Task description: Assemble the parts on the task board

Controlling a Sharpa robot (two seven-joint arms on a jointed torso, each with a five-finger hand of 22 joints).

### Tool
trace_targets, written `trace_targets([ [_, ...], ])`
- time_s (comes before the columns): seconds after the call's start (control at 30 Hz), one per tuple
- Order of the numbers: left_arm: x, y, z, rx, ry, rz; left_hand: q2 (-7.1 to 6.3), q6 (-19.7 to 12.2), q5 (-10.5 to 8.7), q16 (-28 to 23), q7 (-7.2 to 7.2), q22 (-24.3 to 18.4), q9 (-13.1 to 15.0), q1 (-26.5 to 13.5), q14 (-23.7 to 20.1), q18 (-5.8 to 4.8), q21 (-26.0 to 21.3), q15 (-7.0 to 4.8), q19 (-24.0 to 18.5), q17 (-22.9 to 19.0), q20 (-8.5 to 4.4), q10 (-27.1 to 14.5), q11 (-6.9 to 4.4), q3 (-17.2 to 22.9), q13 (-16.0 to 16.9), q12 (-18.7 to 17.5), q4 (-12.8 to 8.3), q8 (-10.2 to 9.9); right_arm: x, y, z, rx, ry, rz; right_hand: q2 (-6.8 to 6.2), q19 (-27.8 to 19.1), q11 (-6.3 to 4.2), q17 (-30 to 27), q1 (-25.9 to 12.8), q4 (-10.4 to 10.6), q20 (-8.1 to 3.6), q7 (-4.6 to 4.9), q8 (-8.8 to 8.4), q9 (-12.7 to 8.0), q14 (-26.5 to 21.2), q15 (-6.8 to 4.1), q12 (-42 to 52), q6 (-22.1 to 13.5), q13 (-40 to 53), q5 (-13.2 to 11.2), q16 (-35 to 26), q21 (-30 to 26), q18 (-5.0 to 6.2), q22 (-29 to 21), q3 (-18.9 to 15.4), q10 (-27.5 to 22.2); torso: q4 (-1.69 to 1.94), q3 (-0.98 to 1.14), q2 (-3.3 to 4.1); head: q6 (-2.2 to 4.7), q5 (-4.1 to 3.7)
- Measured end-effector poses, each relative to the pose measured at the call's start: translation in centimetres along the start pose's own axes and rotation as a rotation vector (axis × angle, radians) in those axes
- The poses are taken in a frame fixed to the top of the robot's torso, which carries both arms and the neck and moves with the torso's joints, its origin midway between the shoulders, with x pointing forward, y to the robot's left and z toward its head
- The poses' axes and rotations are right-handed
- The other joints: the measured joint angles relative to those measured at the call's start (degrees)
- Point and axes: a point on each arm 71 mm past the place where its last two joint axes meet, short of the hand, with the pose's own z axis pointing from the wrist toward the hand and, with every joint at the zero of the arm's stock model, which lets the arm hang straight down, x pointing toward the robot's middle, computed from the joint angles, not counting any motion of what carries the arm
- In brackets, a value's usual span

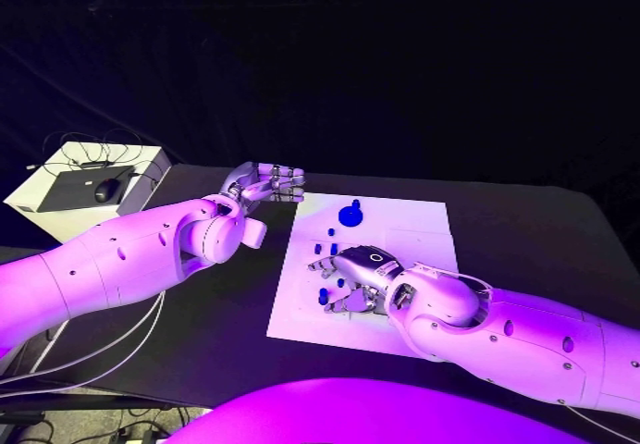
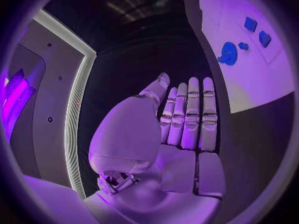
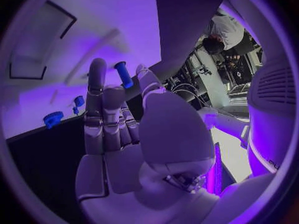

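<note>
The white task board lies mid-table. On its far left part sit a round blue gear and small blue pieces. My right hand is raised over the board's near left part. In the right wrist view a short blue peg stands on the board beyond its thumb and a fingertip, and the same peg shows beside the fingers in the head view. My left hand hovers off the board's far left corner, fingers straight and side by side, holding nothing. The gear and blue pieces lie to the right of it.
A white box with a black device and a mouse on it stands at the table's far left. Cables run along the near left edge. The board has square recesses in its surface.
</note>
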Motion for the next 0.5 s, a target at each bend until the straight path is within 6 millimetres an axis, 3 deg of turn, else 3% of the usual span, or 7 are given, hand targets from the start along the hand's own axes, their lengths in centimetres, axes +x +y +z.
trace_targets([
  [0.07, 0.0, 0.0, 0.0, -0.001, 0.000, 0.000, 0.00, 0.00, 0.00, 0.00, 0.00, 0.00, 0.00, 0.00, 0.00, 0.00, 0.00, 0.00, 0.00, 0.00, 0.00, 0.00, 0.00, 0.00, 0.00, 0.00, 0.00, 0.00, -0.3, -0.2, -0.4, 0.002, -0.017, 0.015, -0.83, 0.20, -0.03, -0.02, 0.82, 2.71, -0.05, -0.22, 0.00, -0.16, 0.00, 0.00, 0.22, -1.85, -0.01, 0.00, 0.00, -0.42, 0.00, -1.04, -0.83, -0.01, 0.00, -0.01, -0.01, 0.00, -0.03],
  [0.17, -0.1, 0.0, 0.0, -0.002, -0.001, 0.000, 0.00, 0.00, 0.00, 0.00, 0.00, 0.00, 0.00, 0.00, 0.00, 0.00, 0.00, 0.00, 0.00, 0.00, 0.00, 0.00, 0.00, 0.00, 0.00, 0.00, 0.00, 0.00, -1.3, -0.8, -1.2, 0.010, -0.060, 0.051, -0.56, 0.41, -0.50, -0.01, 0.56, 3.18, -0.26, 0.55, 0.00, -0.16, 0.00, 0.00, 0.59, -1.98, -0.09, -0.27, 0.00, -0.42, -0.01, -1.84, -1.09, 1.46, -0.01, -0.01, -0.04, 0.00, -0.18],
  [0.27, -0.1, 0.0, 0.0, -0.002, -0.001, 0.000, 0.00, 0.00, 0.00, 0.00, 0.00, -0.08, 0.00, 0.00, 0.00, 0.00, 0.00, 0.00, 0.00, 0.00, 0.00, 0.00, 0.00, 0.00, 0.00, 0.00, 0.00, 0.00, -2.8, -1.7, -2.3, 0.025, -0.109, 0.101, 2.03, 0.63, -1.30, 0.26, -1.41, -1.42, -0.62, 2.33, 0.00, -0.08, 0.33, -0.33, 0.77, 1.18, -0.19, -0.35, 0.00, -0.08, -0.03, -1.93, -1.14, 5.24, -0.01, -0.01, -0.07, 0.00, -0.52],
  [0.3, -0.1, 0.0, 0.0, -0.002, -0.002, -0.001, 0.00, 0.00, 0.00, 0.00, 0.00, -0.08, 0.00, 0.00, 0.00, 0.00, 0.00, 0.00, 0.00, 0.00, 0.00, 0.00, 0.00, 0.00, 0.00, 0.00, 0.00, 0.00, -3.4, -2.0, -2.6, 0.033, -0.123, 0.119, 3.02, 0.56, -1.47, 0.42, -2.34, -3.44, -0.86, 2.63, 0.00, 0.03, 0.43, -0.43, 0.55, 3.64, -0.15, -0.35, 0.00, 0.19, -0.03, -1.88, -1.21, 6.57, -0.01, -0.01, -0.08, 0.00, -0.65],
  [0.4, -0.1, 0.1, 0.0, -0.003, -0.002, -0.001, 0.00, 0.00, 0.00, 0.00, 0.00, -0.08, 0.00, 0.00, 0.00, 0.00, 0.00, 0.00, 0.00, 0.00, 0.00, 0.00, 0.00, 0.00, 0.00, 0.00, 0.00, 0.00, -5.2, -3.5, -3.8, 0.068, -0.159, 0.187, 6.66, 0.53, -1.84, 0.39, -1.64, -6.52, -0.91, 4.24, 0.68, 0.57, 0.59, -0.72, 0.81, 13.62, -0.18, -0.58, 0.00, 0.58, -0.04, -1.56, 0.44, 12.20, -0.03, -0.01, -0.09, 0.00, -1.19],
  [0.5, -0.2, 0.1, 0.0, -0.004, -0.004, 0.000, 0.00, 0.00, 0.00, 0.00, 0.00, -0.08, 0.00, 0.00, 0.00, 0.00, 0.00, 0.00, 0.00, 0.00, 0.00, 0.00, 0.00, -0.15, 0.00, 0.00, 0.15, 0.00, -7.2, -5.4, -5.2, 0.122, -0.189, 0.266, 8.39, 0.40, -3.06, 0.18, -2.18, -7.54, -1.67, 3.84, 0.68, 0.66, 0.83, -1.73, 0.18, 17.97, -0.06, -0.52, -0.22, 1.06, -0.55, -0.98, 2.99, 17.13, -0.08, -0.01, -0.13, 0.00, -1.82],
])
